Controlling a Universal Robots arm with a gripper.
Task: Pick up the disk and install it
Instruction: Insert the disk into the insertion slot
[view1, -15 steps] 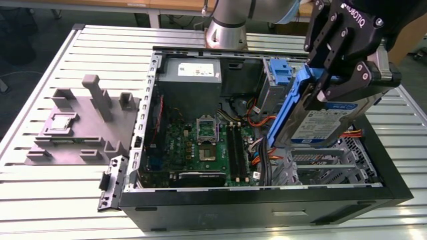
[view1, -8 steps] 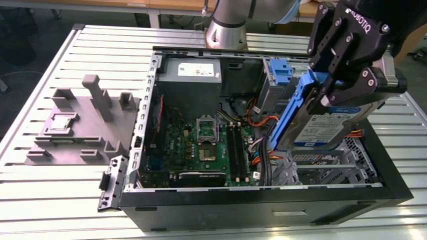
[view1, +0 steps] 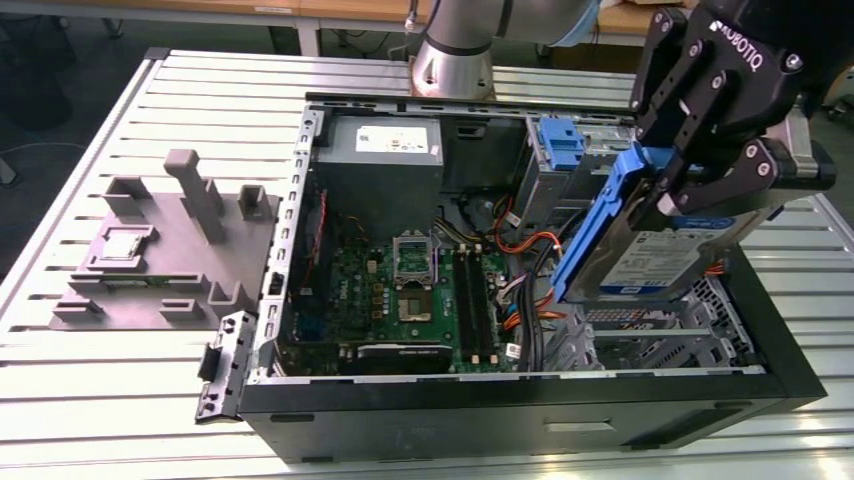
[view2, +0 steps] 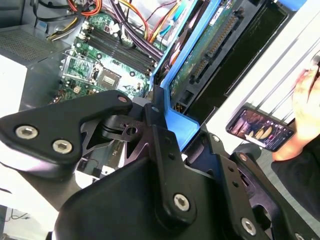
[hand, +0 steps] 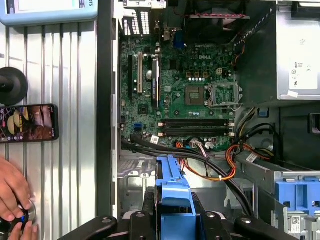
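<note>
An open black metal computer case (view1: 534, 410) sits centre-right in the exterior view on a white slatted metal table (view1: 107, 400); a green motherboard (view1: 400, 285) lies inside, a grey power-supply box (view1: 380, 150) at upper middle; a grey plastic fixture block (view1: 160, 250) stands at the exterior view's left; a black smartphone (hand: 27, 122) lies on the slats in the first wrist view.

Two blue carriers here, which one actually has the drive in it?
The one gripped in the tool, tilted above the case: a silver, white-labelled disk fills it. The blue bracket seated inside the case shows no drive.
</note>
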